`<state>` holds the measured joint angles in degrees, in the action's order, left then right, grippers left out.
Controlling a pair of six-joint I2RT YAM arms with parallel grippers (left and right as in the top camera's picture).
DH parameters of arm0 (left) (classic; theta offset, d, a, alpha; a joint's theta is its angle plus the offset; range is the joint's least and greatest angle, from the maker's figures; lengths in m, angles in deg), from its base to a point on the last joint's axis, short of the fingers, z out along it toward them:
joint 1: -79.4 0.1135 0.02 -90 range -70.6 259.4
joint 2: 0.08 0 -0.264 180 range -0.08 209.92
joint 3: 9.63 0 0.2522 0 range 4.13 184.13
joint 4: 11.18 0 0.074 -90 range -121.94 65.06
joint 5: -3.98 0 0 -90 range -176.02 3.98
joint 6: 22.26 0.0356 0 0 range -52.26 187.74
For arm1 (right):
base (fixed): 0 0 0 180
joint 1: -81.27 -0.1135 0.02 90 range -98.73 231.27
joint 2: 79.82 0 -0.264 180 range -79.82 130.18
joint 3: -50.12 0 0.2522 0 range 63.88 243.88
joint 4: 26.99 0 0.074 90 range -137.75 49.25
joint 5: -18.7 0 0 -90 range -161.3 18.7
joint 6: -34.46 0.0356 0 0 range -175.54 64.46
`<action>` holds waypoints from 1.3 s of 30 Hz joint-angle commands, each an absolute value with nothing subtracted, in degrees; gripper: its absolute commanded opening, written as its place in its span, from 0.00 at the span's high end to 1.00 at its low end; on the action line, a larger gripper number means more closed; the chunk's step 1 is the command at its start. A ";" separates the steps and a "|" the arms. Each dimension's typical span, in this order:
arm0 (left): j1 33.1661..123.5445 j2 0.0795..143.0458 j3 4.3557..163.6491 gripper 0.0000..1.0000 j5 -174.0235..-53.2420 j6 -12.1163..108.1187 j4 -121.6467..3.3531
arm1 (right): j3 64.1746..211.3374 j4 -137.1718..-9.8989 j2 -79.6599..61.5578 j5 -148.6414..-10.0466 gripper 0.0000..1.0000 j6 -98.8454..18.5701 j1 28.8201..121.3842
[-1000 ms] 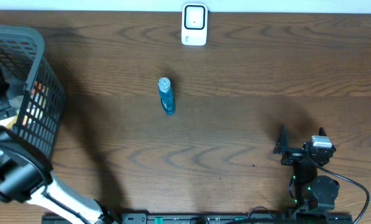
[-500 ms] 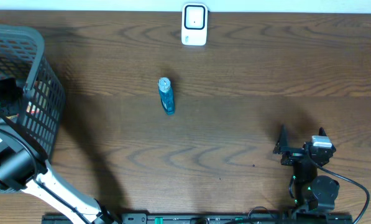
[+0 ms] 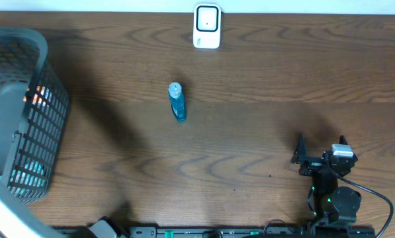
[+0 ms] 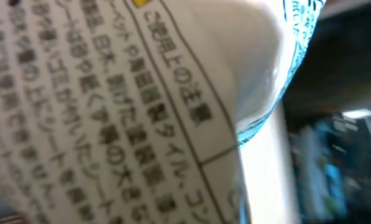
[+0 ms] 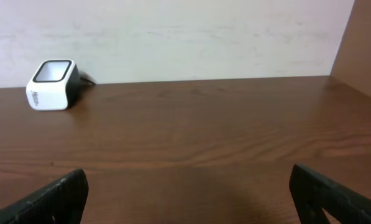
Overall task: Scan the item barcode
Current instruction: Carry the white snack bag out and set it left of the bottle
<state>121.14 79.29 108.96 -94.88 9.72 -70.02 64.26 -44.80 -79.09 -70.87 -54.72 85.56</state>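
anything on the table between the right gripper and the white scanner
No, that stretch of table is bare. The overhead view shows nothing between the right gripper and the scanner; the right wrist view agrees.

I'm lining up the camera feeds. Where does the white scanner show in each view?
Overhead: white scanner at top centre.
Left wrist: not in it; a printed package fills the frame.
Right wrist: upper left.
Shared landmark: the wooden table, in the overhead and right wrist views only.
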 commanded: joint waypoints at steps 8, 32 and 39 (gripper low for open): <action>84.64 77.63 108.92 0.93 -94.16 48.60 -72.73 | 64.20 -45.04 -79.18 -70.83 0.00 -54.32 85.74; 71.18 103.14 90.14 0.93 -91.36 53.91 -80.95 | 64.20 -45.04 -79.18 -70.83 0.01 -54.32 85.74; 71.18 104.07 83.85 0.93 -91.56 53.26 -76.27 | 64.20 -45.04 -79.18 -70.83 0.01 -54.32 85.74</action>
<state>71.31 104.10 85.84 -90.79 54.18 -77.95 64.26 -44.78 -79.09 -70.90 -54.72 85.56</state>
